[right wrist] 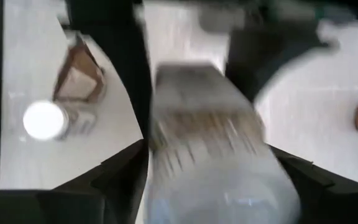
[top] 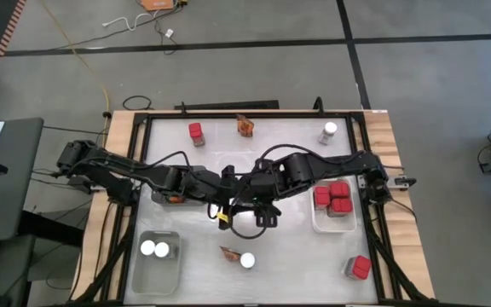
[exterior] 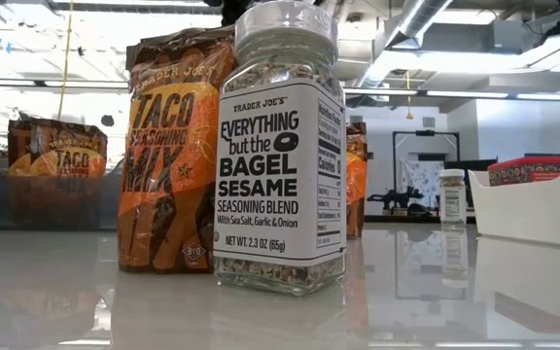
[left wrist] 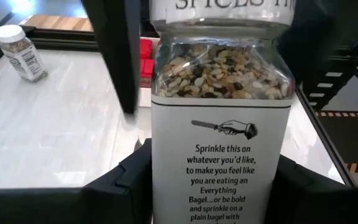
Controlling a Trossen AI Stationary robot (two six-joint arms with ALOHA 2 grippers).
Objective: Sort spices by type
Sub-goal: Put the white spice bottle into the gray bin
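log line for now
left gripper: shut on jar | right gripper: at same jar, mid-table | grey tray: two jars | white tray: red boxes

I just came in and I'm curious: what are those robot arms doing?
They are sorting spices. The left gripper holds a seasoning jar between its fingers at the middle of the table, and the right gripper is at that same jar. Two jars sit in the grey tray and red boxes in the white tray. More spices stand loose around them.

Seasoning jar point(left wrist: 219, 118) clamped in the left arm's jaws only, mid-table, above surface.
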